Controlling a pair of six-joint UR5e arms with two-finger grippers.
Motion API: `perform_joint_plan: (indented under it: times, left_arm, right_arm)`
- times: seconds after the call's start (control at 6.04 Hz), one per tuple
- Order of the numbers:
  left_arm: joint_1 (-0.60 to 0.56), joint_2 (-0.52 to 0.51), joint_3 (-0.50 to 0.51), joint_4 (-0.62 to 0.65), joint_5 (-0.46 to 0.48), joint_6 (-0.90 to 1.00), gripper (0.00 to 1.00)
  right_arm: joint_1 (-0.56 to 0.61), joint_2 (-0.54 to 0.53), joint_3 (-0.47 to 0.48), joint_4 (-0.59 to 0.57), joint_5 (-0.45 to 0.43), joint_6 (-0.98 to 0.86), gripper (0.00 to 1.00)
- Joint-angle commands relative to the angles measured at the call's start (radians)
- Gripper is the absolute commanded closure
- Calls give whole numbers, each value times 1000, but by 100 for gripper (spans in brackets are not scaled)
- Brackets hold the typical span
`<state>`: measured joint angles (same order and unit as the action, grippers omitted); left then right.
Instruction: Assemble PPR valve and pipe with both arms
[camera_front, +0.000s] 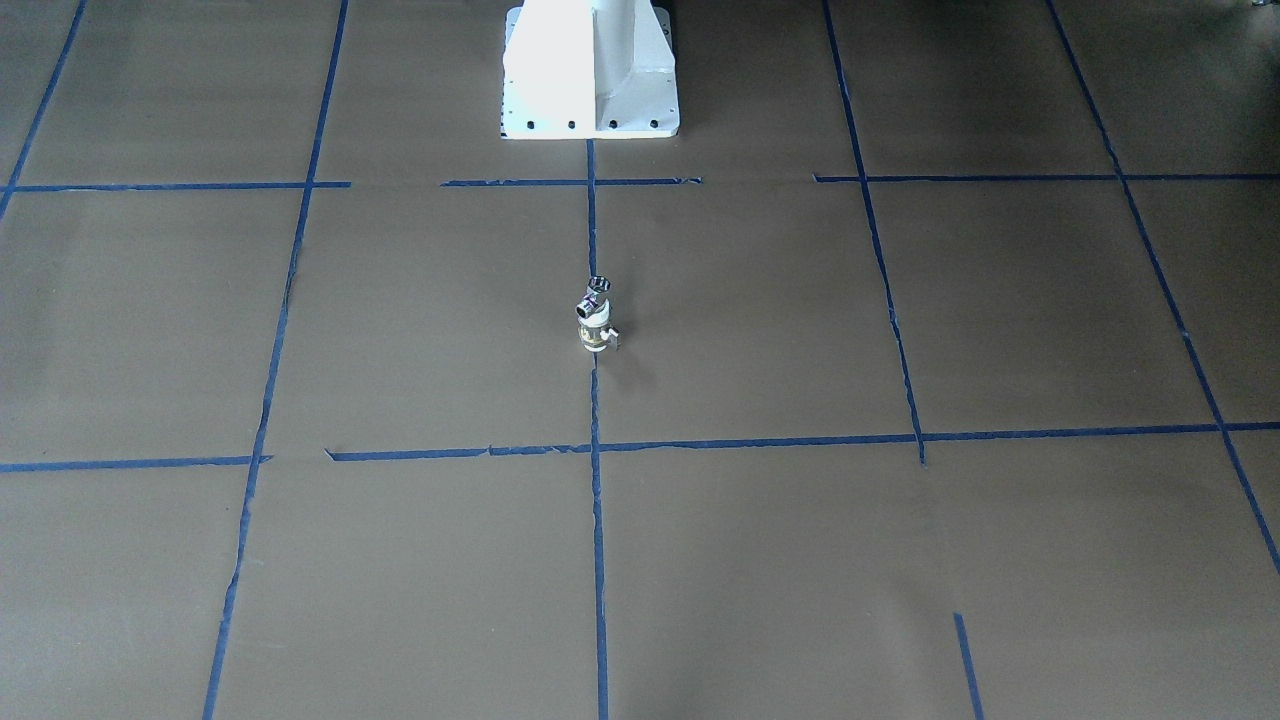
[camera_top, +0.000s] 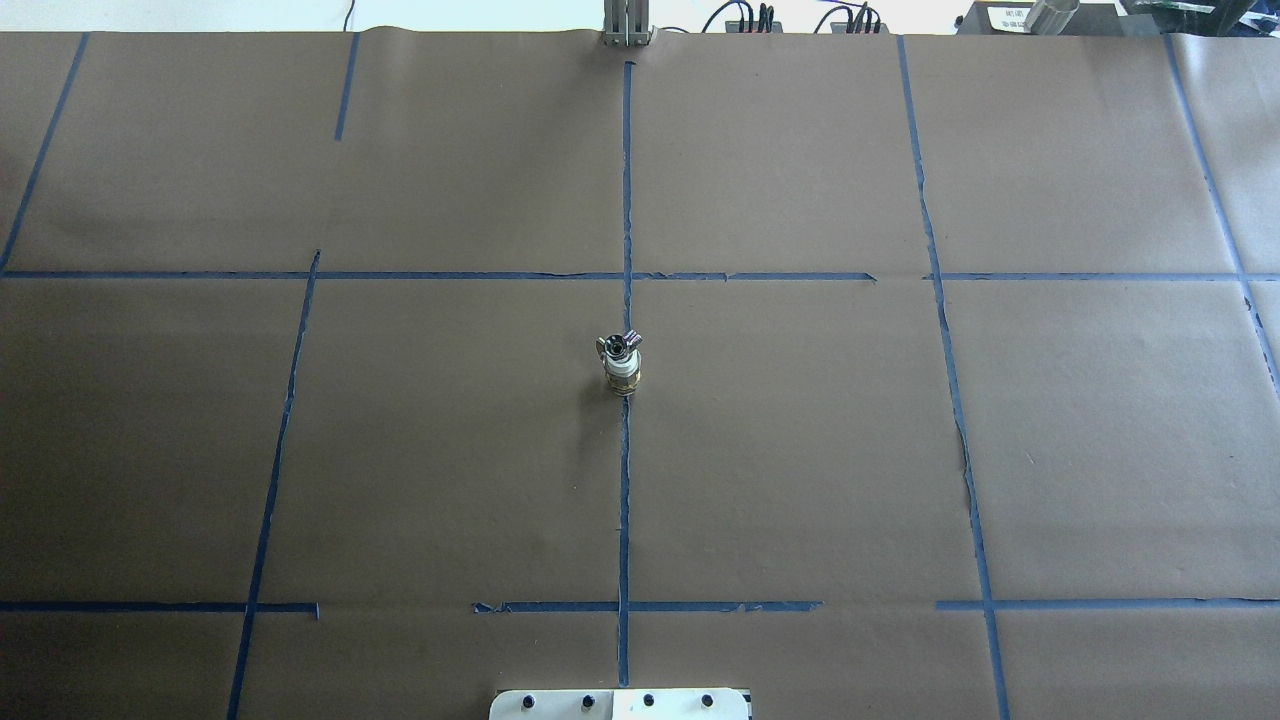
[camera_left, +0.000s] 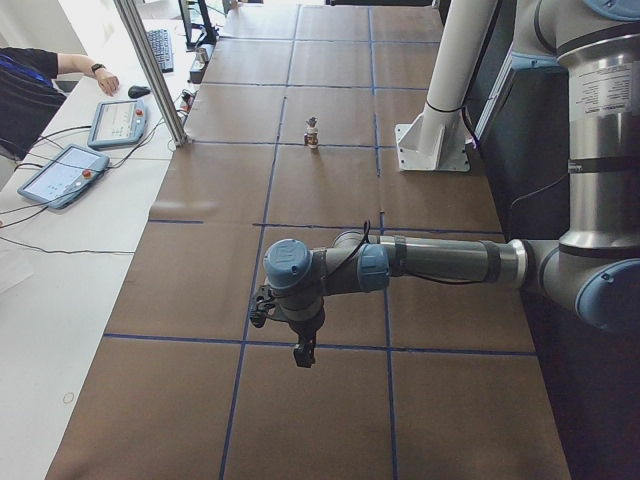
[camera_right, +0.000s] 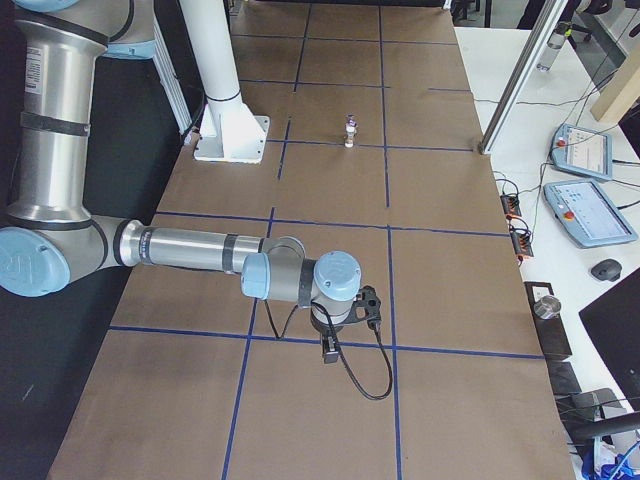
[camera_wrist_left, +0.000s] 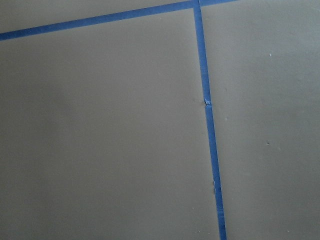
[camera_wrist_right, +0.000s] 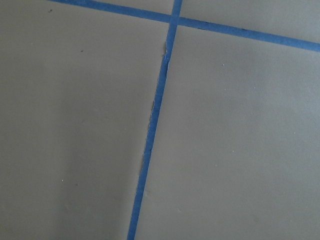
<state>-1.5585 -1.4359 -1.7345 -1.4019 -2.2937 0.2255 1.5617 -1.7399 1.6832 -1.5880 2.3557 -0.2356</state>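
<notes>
The PPR valve (camera_front: 596, 334) stands upright on the centre tape line, white-ended with a brass middle and a small side handle. The chrome pipe (camera_front: 597, 293) sits on top of it, joined to it. The pair also shows in the overhead view, pipe (camera_top: 619, 346) above valve (camera_top: 622, 376), and small in the side views (camera_left: 312, 132) (camera_right: 350, 130). No gripper touches it. My left gripper (camera_left: 300, 354) hangs over the table's left end, far from the pair. My right gripper (camera_right: 329, 348) hangs over the right end. I cannot tell whether either is open or shut.
Brown paper with blue tape lines (camera_top: 626, 480) covers the table. The white pedestal (camera_front: 590, 75) stands behind the pair. A metal post (camera_left: 150, 70), tablets (camera_left: 60, 172) and an operator's arm (camera_left: 85, 68) lie beyond the table's far edge. Both wrist views show only paper and tape.
</notes>
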Motion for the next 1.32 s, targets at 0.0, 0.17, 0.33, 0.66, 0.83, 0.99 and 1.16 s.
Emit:
perform_joint_plan:
  times: [0.0,0.17,0.33,0.66,0.83,0.99,1.16]
  left_arm:
    - [0,0,1,0,0,0,0]
    - [0,2,3,1,0,0,0]
    - [0,2,3,1,0,-1,0]
    - [0,2,3,0,0,-1,0]
    - [0,0,1,-3,-1,-1,0]
    - [0,2,1,-5,0,-1,0]
    - [0,2,1,-5,0,-1,0]
  right_arm:
    - [0,-3,-2,0,2,-1,0]
    - [0,-3,-2,0,4,-1,0]
    - [0,-3,0,2,4,1,0]
    - [0,-3,-2,2,20,1,0]
    - [0,-3,-2,2,20,-1,0]
    - [0,-3,-2,2,22,-1,0]
    - [0,-3,-2,2,22,-1,0]
